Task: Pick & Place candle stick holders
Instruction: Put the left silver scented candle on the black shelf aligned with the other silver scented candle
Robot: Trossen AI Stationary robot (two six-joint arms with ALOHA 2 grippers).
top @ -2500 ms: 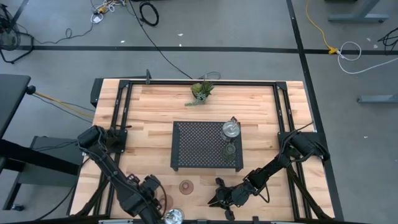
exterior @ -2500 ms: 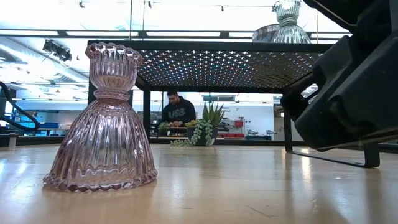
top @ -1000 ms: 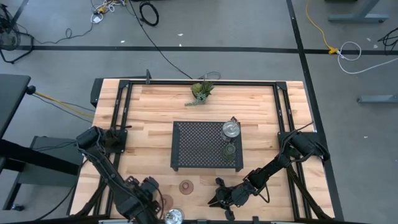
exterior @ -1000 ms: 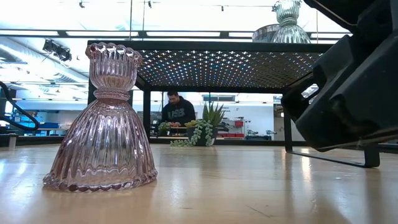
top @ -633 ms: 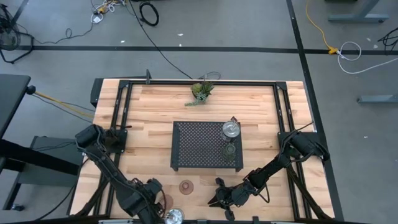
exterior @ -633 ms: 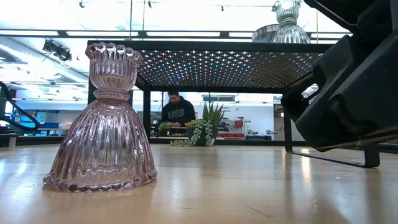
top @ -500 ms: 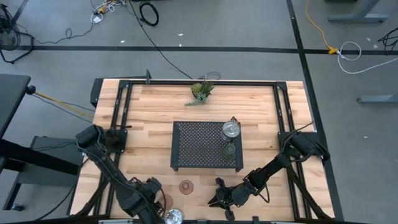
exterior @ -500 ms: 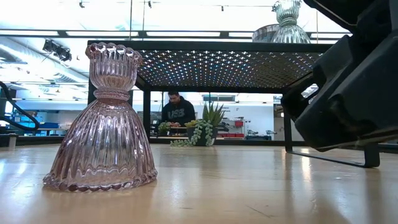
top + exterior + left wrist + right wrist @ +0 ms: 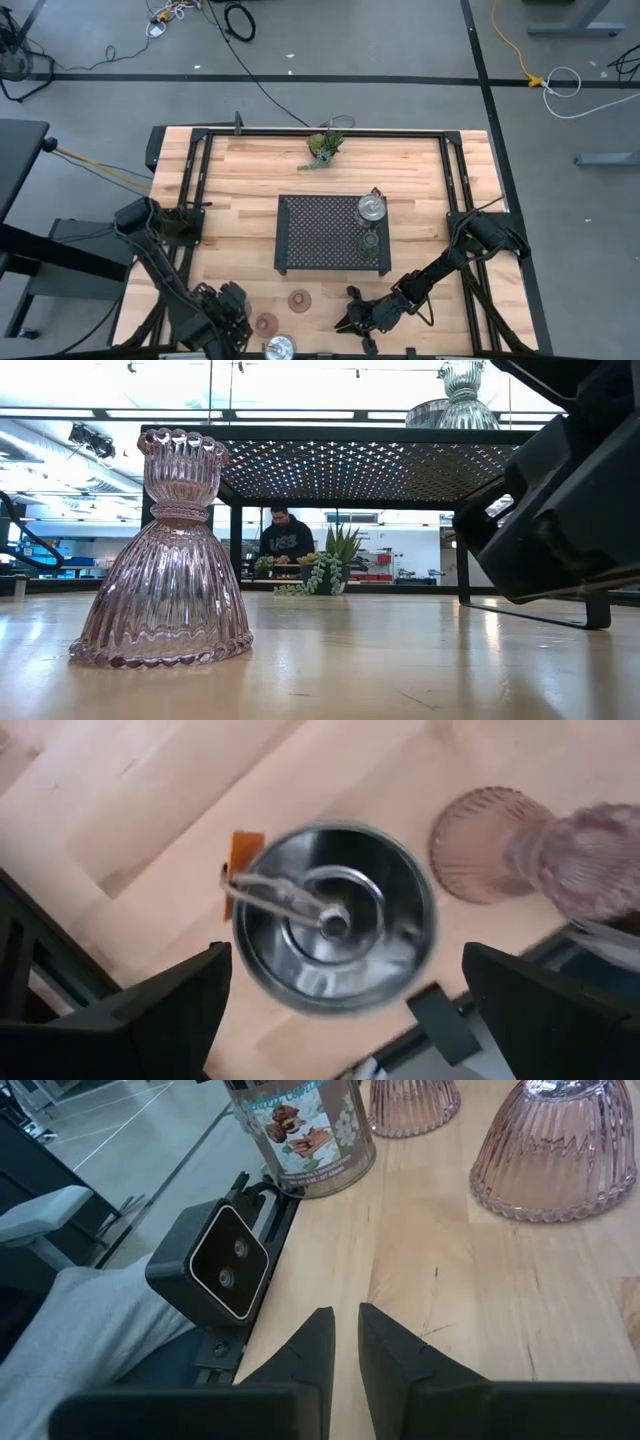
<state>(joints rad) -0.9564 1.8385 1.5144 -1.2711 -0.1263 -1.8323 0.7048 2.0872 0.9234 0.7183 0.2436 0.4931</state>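
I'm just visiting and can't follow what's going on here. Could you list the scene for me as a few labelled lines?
Table: wooden top with a black mesh rack
On rack: silver holder, green holder
On table, near edge: two pink glass holders, silver tin
Left claw: open, above the tin
Right claw: shut, empty, low over the wood
Back edge: plant sprig

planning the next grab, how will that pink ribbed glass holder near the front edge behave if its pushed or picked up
The pink ribbed glass holder looks like solid pressed glass, so probably heavy for its size and breakable if dropped. Its wide flared base suggests it would slide on the wooden table rather than tip. The narrow neck below the cup seems the easiest grip; smooth glass may slip.
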